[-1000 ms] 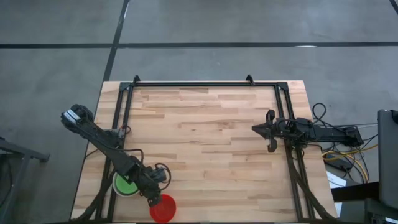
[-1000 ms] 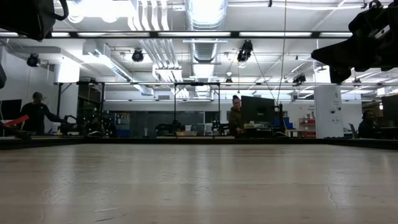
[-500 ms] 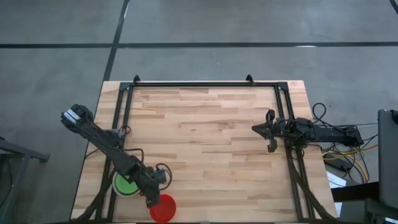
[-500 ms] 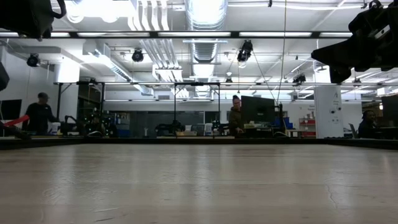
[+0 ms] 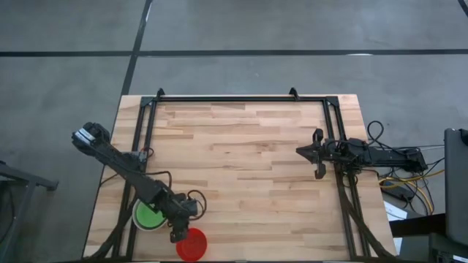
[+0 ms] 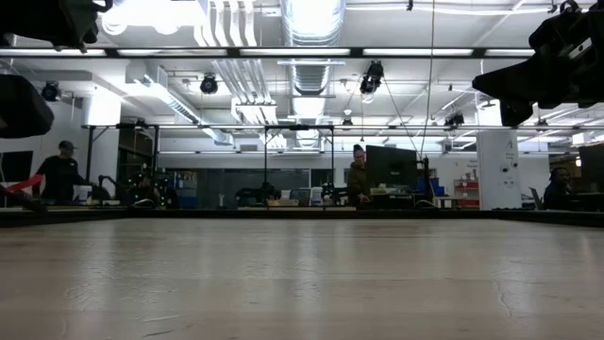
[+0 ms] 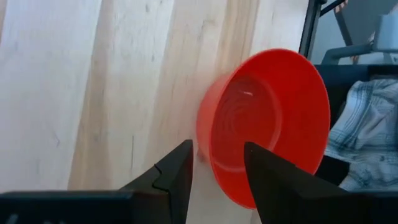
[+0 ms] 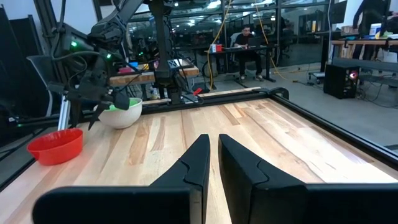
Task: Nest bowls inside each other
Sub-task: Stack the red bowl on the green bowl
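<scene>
High view: red bowl (image 5: 191, 245) at table's (image 5: 248, 153) near edge.

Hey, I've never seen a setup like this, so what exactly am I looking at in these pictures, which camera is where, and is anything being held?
These are two dark robot arms at a wooden table. One picture looks straight down from above, one looks level across the tabletop into the room, and one camera sits on each arm's wrist.

Near the table's front left corner sits a red bowl. Beside it stands a pale bowl with a green bowl nested inside.

The left gripper hovers just over the red bowl with its fingers open, one either side of the near rim, not yet clamped. The right gripper waits at the right side with nothing between its fingers, which stand close together. So nothing is held.
</scene>
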